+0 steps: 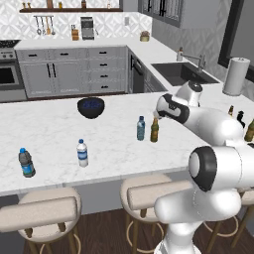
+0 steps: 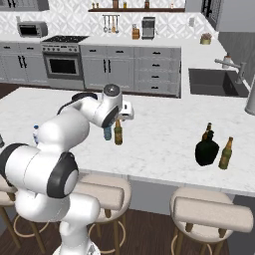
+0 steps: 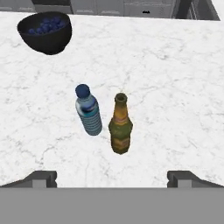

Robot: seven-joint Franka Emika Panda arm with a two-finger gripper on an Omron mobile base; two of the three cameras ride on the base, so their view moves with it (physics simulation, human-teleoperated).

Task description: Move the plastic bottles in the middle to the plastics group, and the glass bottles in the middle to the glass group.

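Observation:
In the middle of the white marble island stand a small grey-blue water bottle with a blue cap (image 3: 89,116) (image 1: 141,128) and, right beside it, a slim brown beer-type bottle (image 3: 120,127) (image 1: 155,130) (image 2: 118,132). My gripper (image 3: 112,177) (image 2: 126,110) hovers above them, open, with nothing between its fingertips. At the island's left end stand the white-labelled bottle (image 1: 82,153) and the blue-labelled bottle (image 1: 26,162). At the right end a squat black bottle (image 2: 206,149) stands between two amber bottles (image 2: 226,153) (image 2: 207,129).
A black bowl of dark berries (image 1: 91,107) (image 3: 45,31) sits on the island behind the two middle bottles. A white paper-towel roll (image 1: 236,76) and the sink (image 1: 183,72) are on the back right counter. Stools line the island's near edge.

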